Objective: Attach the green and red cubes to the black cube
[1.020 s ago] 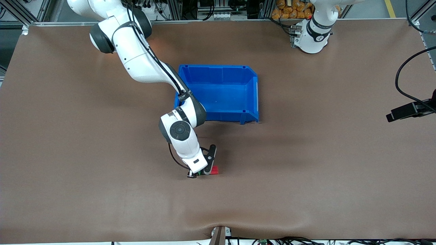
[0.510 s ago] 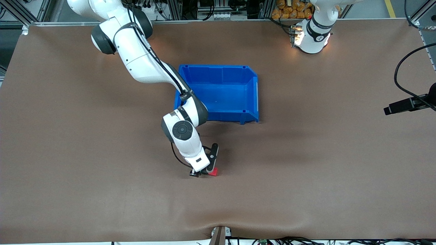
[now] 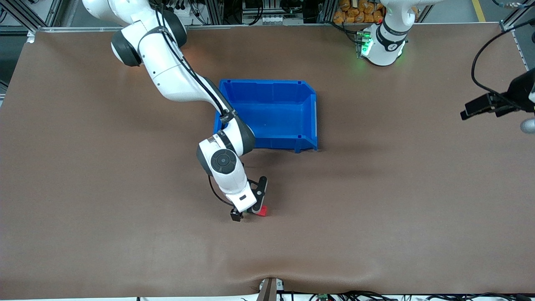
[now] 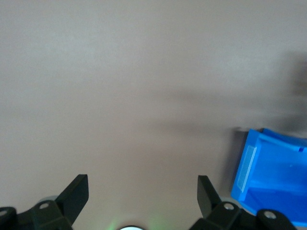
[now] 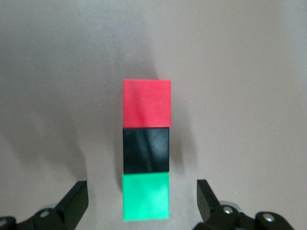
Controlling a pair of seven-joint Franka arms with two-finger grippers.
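Cubes in a row — red cube [image 5: 147,102], black cube [image 5: 146,150], green cube [image 5: 146,196] — on a plain brown table [image 5: 240,72]; blue bin [image 3: 271,115].

Front view: right arm's wrist hid most of the cube row; only red cube [image 3: 262,212] and a sliver of green cube [image 3: 249,212] showed, black cube [image 5: 146,150] not visible there. Left claw [image 4: 143,191] sat at frame edge, partly cut off. Blue bin [image 4: 271,175] cropped in left wrist view.
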